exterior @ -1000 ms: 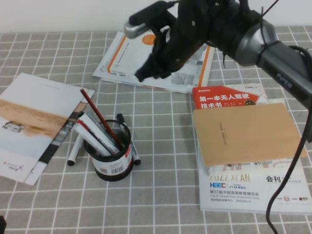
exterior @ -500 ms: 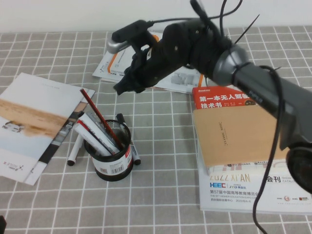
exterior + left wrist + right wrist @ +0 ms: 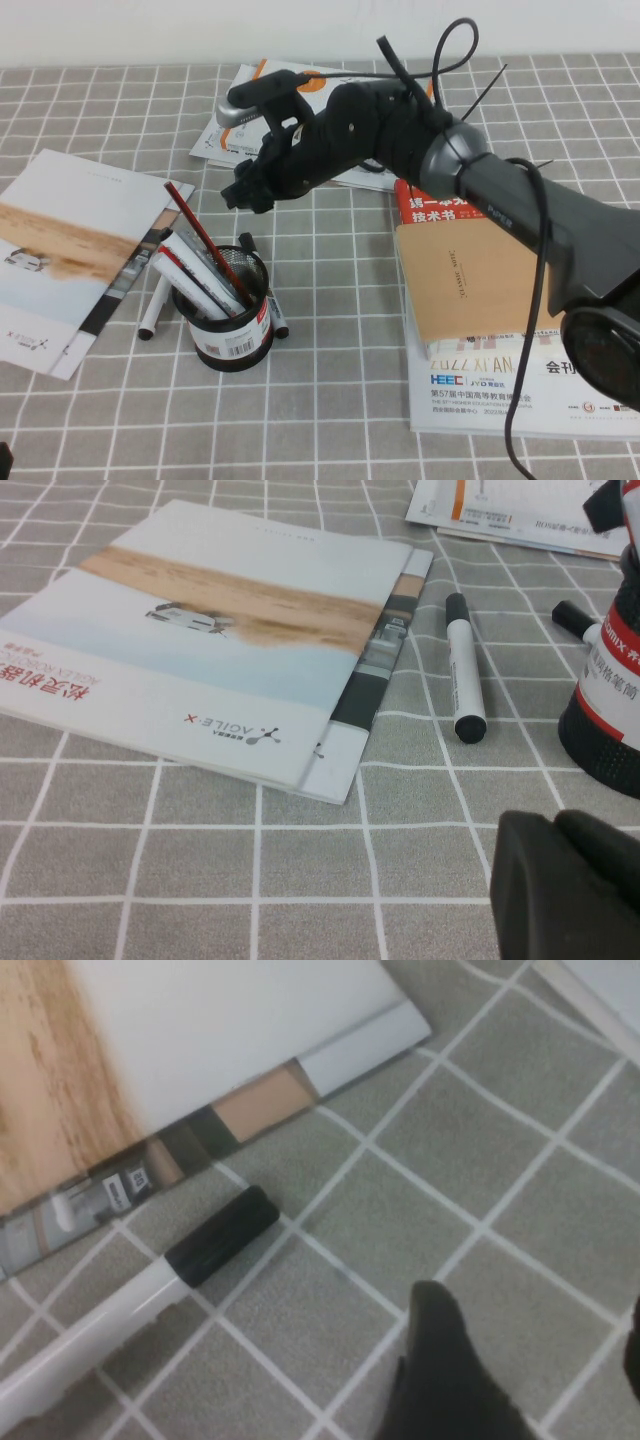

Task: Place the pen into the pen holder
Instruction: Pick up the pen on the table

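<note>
The right gripper (image 3: 243,192), its dark fingers spread apart and empty, hovers above and just behind the round black wire-mesh pen holder (image 3: 232,322), apparently lining up for a grasp. A slim white-barrelled pen with black cap (image 3: 155,308) lies flat just left of that holder, beside a white brochure (image 3: 60,240); another lies right of it. The left gripper (image 3: 570,880) rests low, well left of the holder; whether it is spread, I cannot tell.

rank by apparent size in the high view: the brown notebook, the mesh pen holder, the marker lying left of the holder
1. brown notebook
2. pen holder
3. marker pen, partly hidden by the holder.

Right gripper hovers beyond the holder; left gripper sits low near it.
</note>
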